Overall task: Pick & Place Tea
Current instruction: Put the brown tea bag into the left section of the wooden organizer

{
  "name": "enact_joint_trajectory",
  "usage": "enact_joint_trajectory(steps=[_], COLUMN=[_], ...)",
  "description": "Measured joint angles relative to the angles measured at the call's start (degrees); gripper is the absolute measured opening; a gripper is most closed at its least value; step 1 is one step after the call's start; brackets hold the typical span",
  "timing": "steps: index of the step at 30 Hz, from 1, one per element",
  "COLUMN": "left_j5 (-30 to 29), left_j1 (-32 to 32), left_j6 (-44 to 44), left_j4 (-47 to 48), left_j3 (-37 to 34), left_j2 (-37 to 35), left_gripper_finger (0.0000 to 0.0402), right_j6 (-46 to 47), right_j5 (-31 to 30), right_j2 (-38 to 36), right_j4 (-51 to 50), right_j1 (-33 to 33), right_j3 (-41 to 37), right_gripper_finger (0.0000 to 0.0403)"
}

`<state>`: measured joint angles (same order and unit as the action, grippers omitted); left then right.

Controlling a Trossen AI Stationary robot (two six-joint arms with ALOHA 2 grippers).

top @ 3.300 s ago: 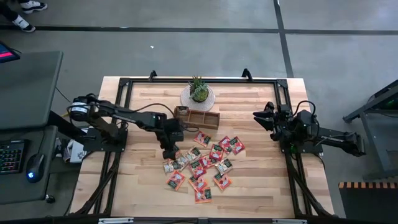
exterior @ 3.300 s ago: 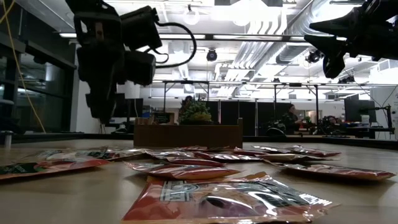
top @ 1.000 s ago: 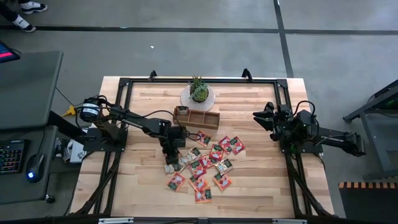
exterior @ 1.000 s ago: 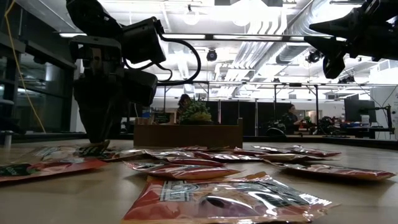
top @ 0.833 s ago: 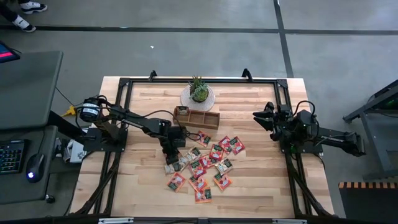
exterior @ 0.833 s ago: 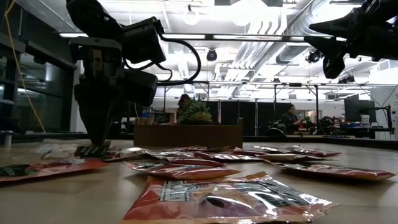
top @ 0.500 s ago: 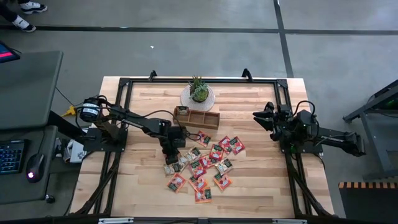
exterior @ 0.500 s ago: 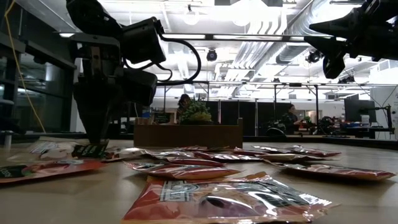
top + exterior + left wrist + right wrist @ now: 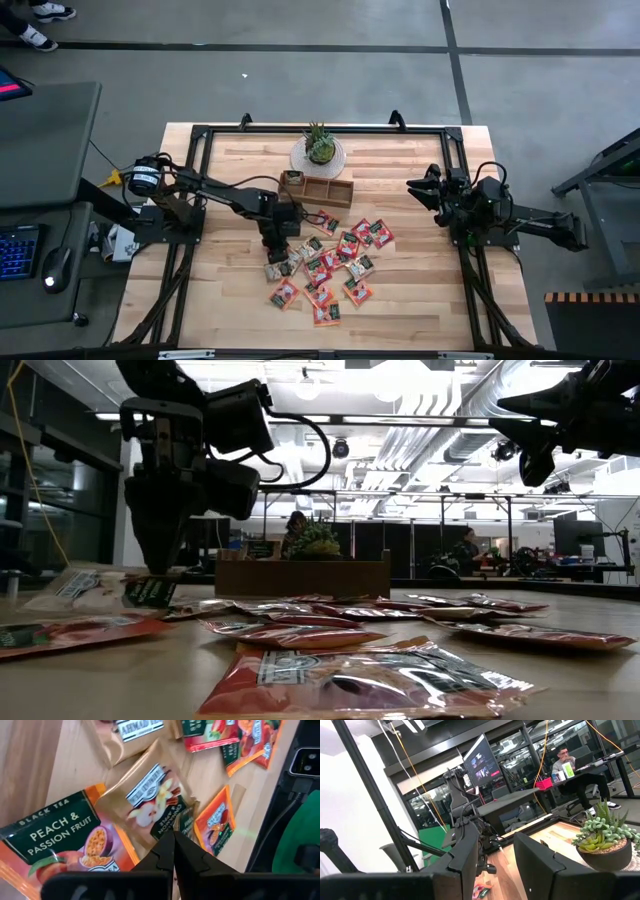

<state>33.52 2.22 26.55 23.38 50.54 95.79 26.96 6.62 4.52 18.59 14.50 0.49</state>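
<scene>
I have the left gripper point(image 9: 277, 252) down at the left edge of the pile of tea sachets point(image 9: 330, 262), fingers pinched tight on one pale beige sachet point(image 9: 150, 800) — in the left wrist view the two dark fingertips point(image 9: 167, 851) meet on its corner, and the packet shows an apple and vanilla picture. In the low view that sachet point(image 9: 150, 592) hangs tilted from the gripper point(image 9: 157, 570), its far end still on the wood. Just beside it lies a red-orange packet point(image 9: 60, 840) marked black tea, peach and passion fruit.

The rest of the tea lies flat and scattered across the middle of the table point(image 9: 420, 300), mostly red-orange, some overlapping. Behind the pile sits the wooden tray point(image 9: 318, 188), and behind that a small potted plant point(image 9: 320, 145).

My right gripper point(image 9: 425, 187) waits well apart on the right side, raised above the table — its fingers point(image 9: 470, 850) stand parted with nothing between them. A seated person point(image 9: 570, 770) shows in the room beyond.
</scene>
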Motion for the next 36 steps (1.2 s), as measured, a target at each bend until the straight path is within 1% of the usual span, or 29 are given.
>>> enact_joint_trajectory(steps=[5,9,12,17,25,29,33,36], left_j5=[-0.9,-1.0,-2.0,-4.4,-10.4,-15.4,-19.7,-23.5], left_j1=[0.0,0.0,0.0,0.0,-1.7,-2.2,-2.7,-2.7], left_j6=[-1.0,-2.2,-2.3,-2.3,-1.7,-2.2,-4.7,-8.4], left_j4=[3.6,5.6,8.1,8.5,8.2,8.1,6.4,4.0], left_j3=[2.0,2.9,3.1,3.5,3.5,3.4,3.4,3.5], left_j2=[-0.2,-2.3,-3.9,-6.9,-12.9,-16.1,-19.2,-21.3], left_gripper_finger=[0.0000,0.0000,0.0000,0.0000,0.0000,0.0000,0.0000,0.0000], right_j6=[0.0,0.0,0.0,0.0,0.0,0.0,0.0,0.0], right_j5=[0.0,0.0,0.0,0.0,0.0,0.0,0.0,0.0], right_j2=[0.0,0.0,0.0,0.0,0.0,0.0,0.0,0.0], right_j4=[0.0,0.0,0.0,-0.4,-0.5,-0.6,-0.7,-0.8], right_j1=[0.0,0.0,0.0,0.0,0.0,0.0,0.0,0.0], right_j3=[0.0,0.0,0.0,0.0,0.0,0.0,0.0,0.0], right_gripper_finger=[0.0124,0.0124,0.0124,0.0124,0.0124,0.0124,0.0124,0.0124])
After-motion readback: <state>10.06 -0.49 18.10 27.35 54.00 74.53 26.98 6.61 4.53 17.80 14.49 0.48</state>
